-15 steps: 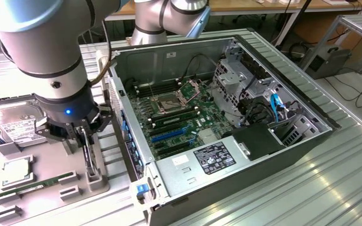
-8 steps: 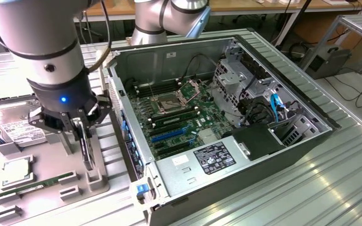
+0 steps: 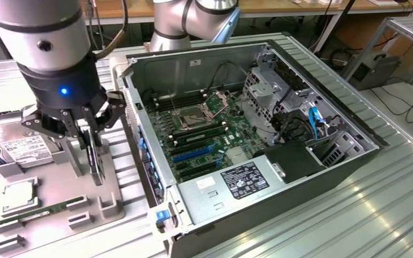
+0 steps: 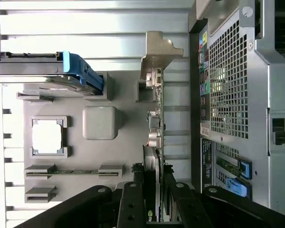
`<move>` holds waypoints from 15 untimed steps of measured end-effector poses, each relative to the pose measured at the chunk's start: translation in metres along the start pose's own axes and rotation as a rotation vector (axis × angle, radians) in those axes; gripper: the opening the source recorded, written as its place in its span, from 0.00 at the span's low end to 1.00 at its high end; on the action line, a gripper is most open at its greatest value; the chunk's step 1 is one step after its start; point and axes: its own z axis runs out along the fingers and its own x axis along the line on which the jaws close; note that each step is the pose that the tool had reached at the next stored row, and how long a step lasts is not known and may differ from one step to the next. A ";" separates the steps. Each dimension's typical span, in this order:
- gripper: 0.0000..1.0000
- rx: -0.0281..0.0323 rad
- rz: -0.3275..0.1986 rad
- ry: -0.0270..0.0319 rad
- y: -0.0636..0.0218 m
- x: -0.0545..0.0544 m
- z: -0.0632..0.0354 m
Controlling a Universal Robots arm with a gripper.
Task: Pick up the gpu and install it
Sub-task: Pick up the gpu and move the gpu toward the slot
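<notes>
Grey plastic makes up the parts tray (image 3: 52,180) on the ribbed metal bench, and the work is at the tray's edge nearest the computer. Going from the exterior view's left, a silver hard drive (image 3: 21,148) with a white label lies at the tray's far-left edge. A processor chip (image 3: 20,194) sits in its pocket just below it, and a green memory stick (image 3: 40,211) lies in its cradle towards the tray's near edge.

Next comes the gripper (image 3: 86,141), hanging straight down over the gpu (image 3: 96,164). The card hangs on edge, clear of its holder, close to the tray's right edge. In the wrist view the dark fingers (image 4: 132,204) sit narrow, one on each face of the card, and seem clamped on it. The pale bracket (image 4: 159,50) is at the card's far end from them.

Rightmost is the open computer case (image 3: 192,67), with its motherboard (image 3: 206,137) facing up.

I judge this to be just past the pick-up, with the card lifted out of its holder. To do it well, the carry to the case should run smoothly, with no twist. The grip sits away from the bracket, so that heavier end may sag and catch. The card should be kept level and upright.
</notes>
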 end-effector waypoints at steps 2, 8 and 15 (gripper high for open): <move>0.26 0.0000 0.000 0.0004 -0.0001 -0.001 -0.0100; 0.26 0.0001 0.000 0.0016 -0.0013 -0.006 -0.0393; 0.26 0.0001 0.000 0.0069 -0.0057 -0.029 -0.0743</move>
